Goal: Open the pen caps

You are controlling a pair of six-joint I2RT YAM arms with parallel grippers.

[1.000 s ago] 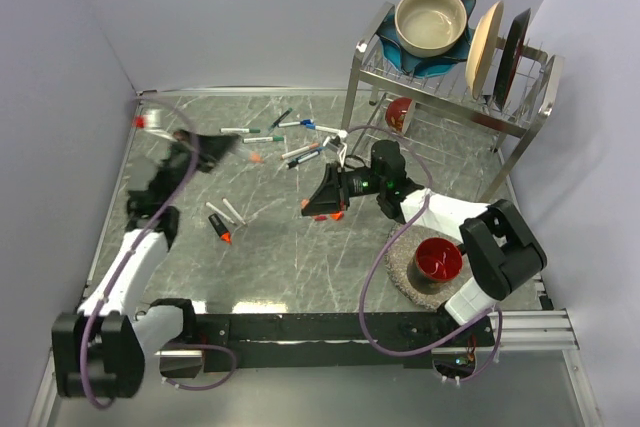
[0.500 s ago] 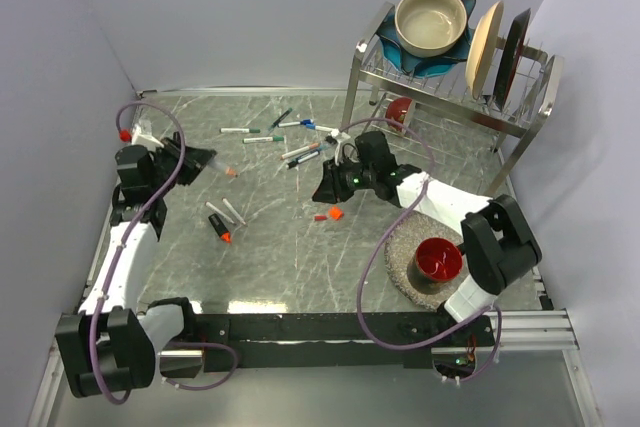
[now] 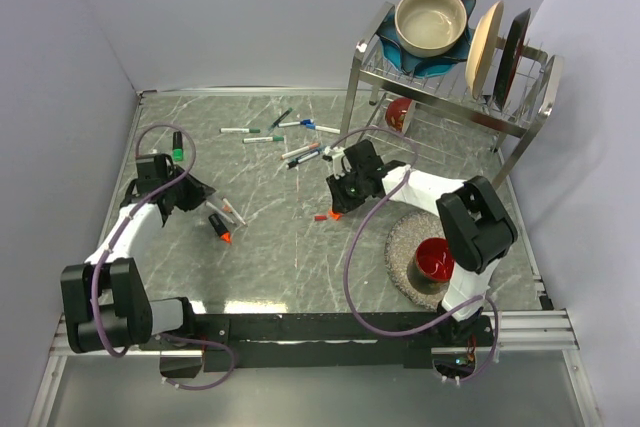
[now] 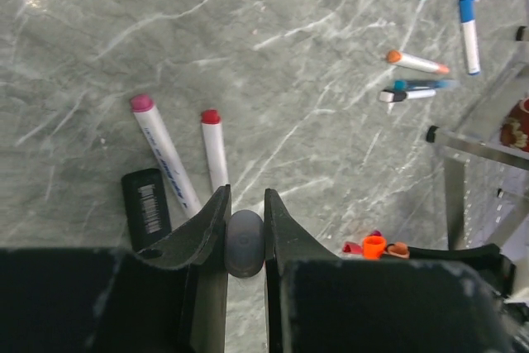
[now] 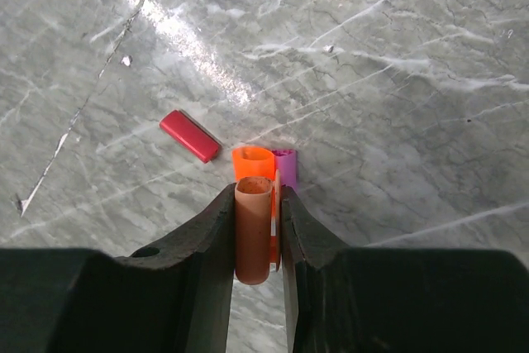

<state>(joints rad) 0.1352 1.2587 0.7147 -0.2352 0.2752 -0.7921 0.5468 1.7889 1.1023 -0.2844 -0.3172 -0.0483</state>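
While the left pincer (image 4: 245,201) hangs low over the desk (image 4: 99,31), its jaws are clamped on a small grey piece (image 4: 245,244), and I can't tell what that is. Just ahead lie a pink-capped marker (image 4: 142,103) and a red-capped marker (image 4: 211,116), side by side. Mid-desk, more capped markers (image 3: 300,152) are scattered toward the far side. Over to the right pincer (image 5: 256,194): it's squeezed on a tan cap (image 5: 252,241), with an orange cap (image 5: 253,161), purple cap (image 5: 286,167) and red cap (image 5: 190,135) loose just beyond.
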